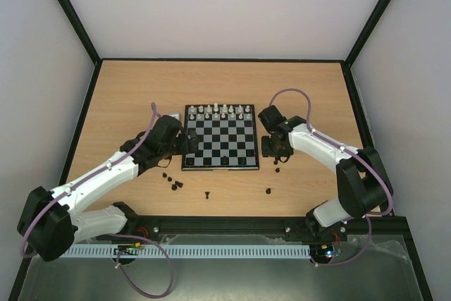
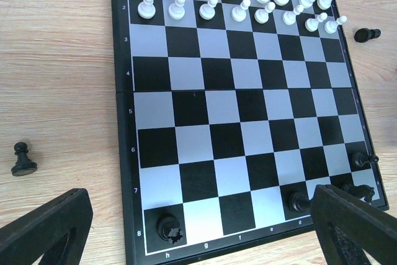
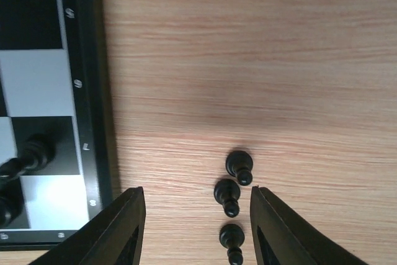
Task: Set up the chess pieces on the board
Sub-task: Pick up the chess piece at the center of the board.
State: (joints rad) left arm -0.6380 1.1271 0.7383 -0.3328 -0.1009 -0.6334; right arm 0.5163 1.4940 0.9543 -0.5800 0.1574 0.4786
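Observation:
The board (image 1: 224, 140) lies mid-table with white chess pieces (image 1: 220, 111) filling its two far rows. In the left wrist view the board (image 2: 248, 103) shows white pieces (image 2: 239, 9) at the top, a black rook (image 2: 167, 228) on the h8 corner and a few black pieces (image 2: 299, 202) near the a corner. My left gripper (image 2: 198, 240) is open and empty, above the board's near edge. My right gripper (image 3: 197, 228) is open over the table right of the board, with three standing black pawns (image 3: 227, 195) between its fingers, untouched.
Loose black pieces stand on the wood in front of the board (image 1: 173, 181), (image 1: 208, 194), (image 1: 268, 190). A black pawn (image 2: 23, 158) lies left of the board, and a black piece (image 2: 367, 34) lies off its far corner. Pale walls frame the table.

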